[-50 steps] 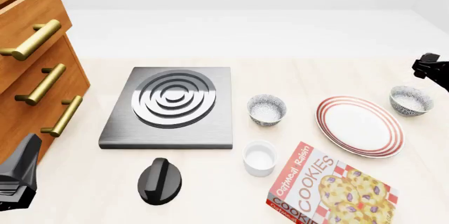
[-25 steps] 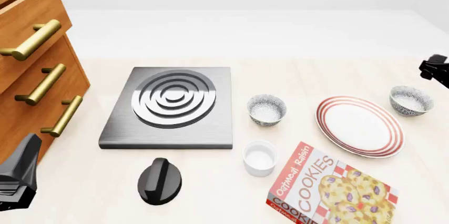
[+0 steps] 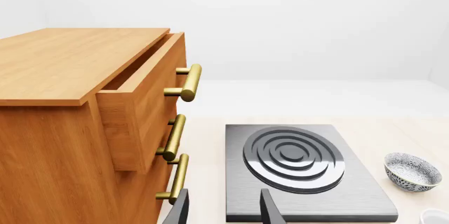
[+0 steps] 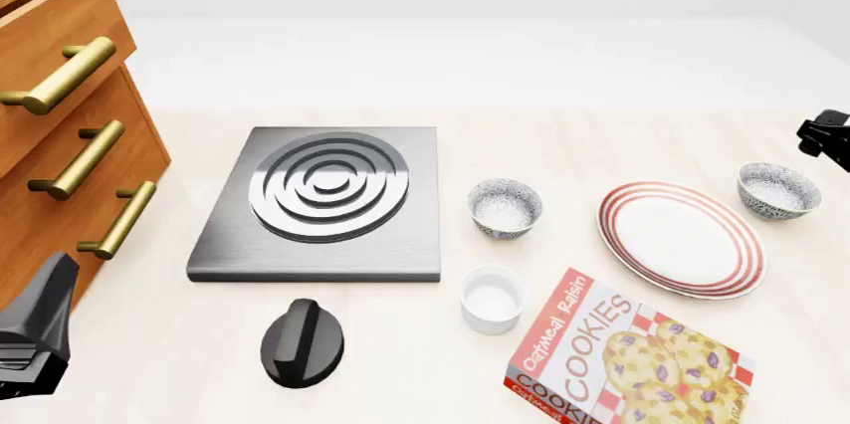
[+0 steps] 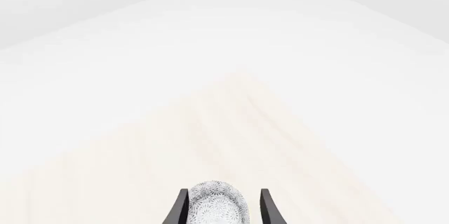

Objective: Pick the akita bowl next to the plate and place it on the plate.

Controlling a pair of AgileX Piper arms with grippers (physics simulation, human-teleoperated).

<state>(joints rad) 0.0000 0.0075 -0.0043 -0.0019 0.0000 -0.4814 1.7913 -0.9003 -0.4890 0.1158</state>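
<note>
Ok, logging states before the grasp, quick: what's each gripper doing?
Left gripper: open, empty.
Right gripper: open, bowl ahead of and below its fingers, not gripped.

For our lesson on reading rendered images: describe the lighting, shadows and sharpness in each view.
Front view: even, soft light, faint shadows under the plate; sharp throughout. Left wrist view: crisp, the stove plate shows mild sheen. Right wrist view: nearly washed-out white, only the akita bowl stands out.

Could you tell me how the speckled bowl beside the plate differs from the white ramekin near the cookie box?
The akita bowl has a grey-black speckled outside and flared sides; the ramekin is plain white and straight-walled. The bowl sits at the right of the red-ringed plate, the ramekin at the left of the cookie box. Both are small, upright and empty; only the ramekin is white inside.
</note>
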